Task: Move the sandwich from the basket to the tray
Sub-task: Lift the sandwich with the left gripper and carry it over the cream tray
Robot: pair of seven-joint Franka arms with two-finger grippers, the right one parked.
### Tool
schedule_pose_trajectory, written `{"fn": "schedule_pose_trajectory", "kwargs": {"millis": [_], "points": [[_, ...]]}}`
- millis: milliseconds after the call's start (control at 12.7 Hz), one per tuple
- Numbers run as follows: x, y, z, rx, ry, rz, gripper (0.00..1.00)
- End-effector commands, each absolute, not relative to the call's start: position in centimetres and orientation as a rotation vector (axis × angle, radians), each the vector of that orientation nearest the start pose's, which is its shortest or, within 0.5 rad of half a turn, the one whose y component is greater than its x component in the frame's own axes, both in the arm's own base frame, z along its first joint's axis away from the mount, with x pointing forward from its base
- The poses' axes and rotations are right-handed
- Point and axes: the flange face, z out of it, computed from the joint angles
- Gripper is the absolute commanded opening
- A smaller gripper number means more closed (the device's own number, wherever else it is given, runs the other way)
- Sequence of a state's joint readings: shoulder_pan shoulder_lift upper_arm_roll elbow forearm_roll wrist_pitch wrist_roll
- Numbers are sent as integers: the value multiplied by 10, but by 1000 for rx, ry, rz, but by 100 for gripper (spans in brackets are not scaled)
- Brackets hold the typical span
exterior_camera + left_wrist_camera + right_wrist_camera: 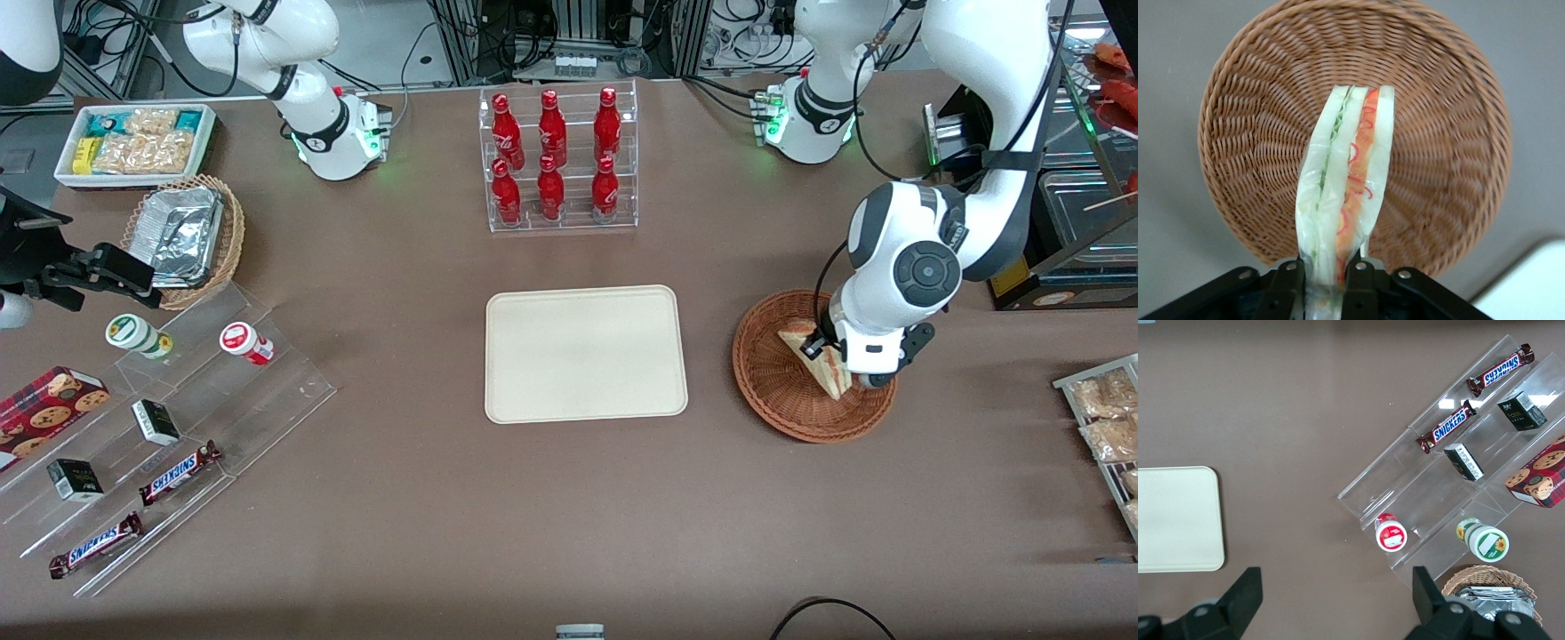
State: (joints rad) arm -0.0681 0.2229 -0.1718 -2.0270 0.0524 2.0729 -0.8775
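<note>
2 fingers [1288, 293] of your gripper [1325, 287] pinch the sandwich [1348, 180] edge-on above the basket [1451, 153], its length pointing away from them; the tray [586, 353] lies beside, toward the parked arm.

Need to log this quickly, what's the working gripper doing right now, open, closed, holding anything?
Gripper: closed on the wrapped sandwich, held over the reddish-brown wicker basket, not yet at the tray.

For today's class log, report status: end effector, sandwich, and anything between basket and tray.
End effector over the basket, shut on the sandwich. Sandwich not yet on the tray. Nothing standing between basket and tray.
</note>
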Motion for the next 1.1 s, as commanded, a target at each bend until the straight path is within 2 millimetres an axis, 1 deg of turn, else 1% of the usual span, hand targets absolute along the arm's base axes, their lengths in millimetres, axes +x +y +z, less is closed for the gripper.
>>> {"fn": "schedule_pose_trajectory", "kwargs": {"millis": [0,236,394,472,551,630,709,866,1024], "points": [[548,-159,338,-2973,-647,280,0],[536,-215,336,-3032,-387,290,0],[541,-250,334,-3072,-313,297,0],[543,-268,338,-3098,-278,290,0],[541,-286,338,-3115,-239,286,0],[538,-309,342,-3119,-225,262,0],[531,-338,340,-3099,-236,224,0],[533,-378,327,-3053,-305,145,0],[527,-414,311,-3054,-338,149,0]]}}
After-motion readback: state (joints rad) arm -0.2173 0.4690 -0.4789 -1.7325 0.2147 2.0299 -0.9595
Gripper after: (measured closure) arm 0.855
